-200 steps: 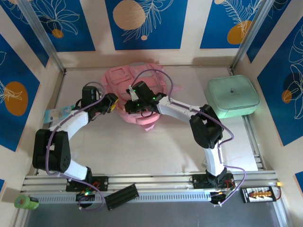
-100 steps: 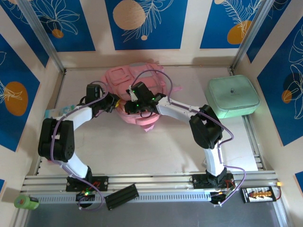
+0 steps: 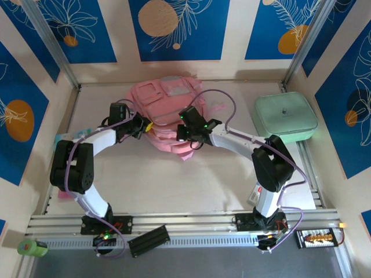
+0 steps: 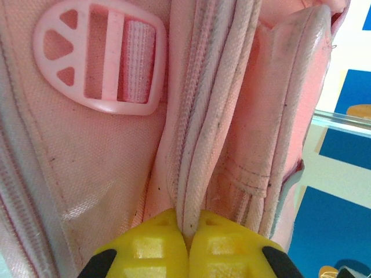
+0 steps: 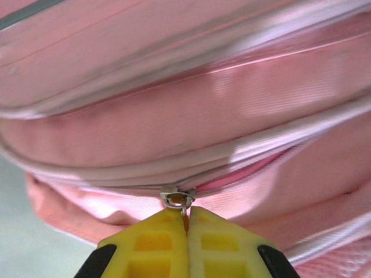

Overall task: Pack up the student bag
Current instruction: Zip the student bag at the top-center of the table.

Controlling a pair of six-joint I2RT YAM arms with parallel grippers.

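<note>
The pink student bag (image 3: 168, 107) lies at the back middle of the table. My left gripper (image 3: 146, 126) is at its left side, yellow fingers (image 4: 145, 252) shut on a piped seam edge (image 4: 194, 174) of the bag, beside a pink plastic strap buckle (image 4: 98, 58). My right gripper (image 3: 184, 136) is at the bag's near side, shut on the small metal zipper pull (image 5: 185, 211) hanging from the slider (image 5: 178, 198). To the right of the slider the zip (image 5: 243, 174) gapes a little, showing a darker pink inside.
A mint-green rounded case (image 3: 285, 119) sits at the back right. A light blue packet (image 3: 69, 137) lies by the left arm. Aluminium rails (image 3: 185, 221) run along the near edge, with a black bar (image 3: 148, 240) and a green tape roll (image 3: 32, 248).
The left gripper closed on the bag's seam edge. The right gripper moved to the right with the zipper pull, and the bag's near side stretched that way.
</note>
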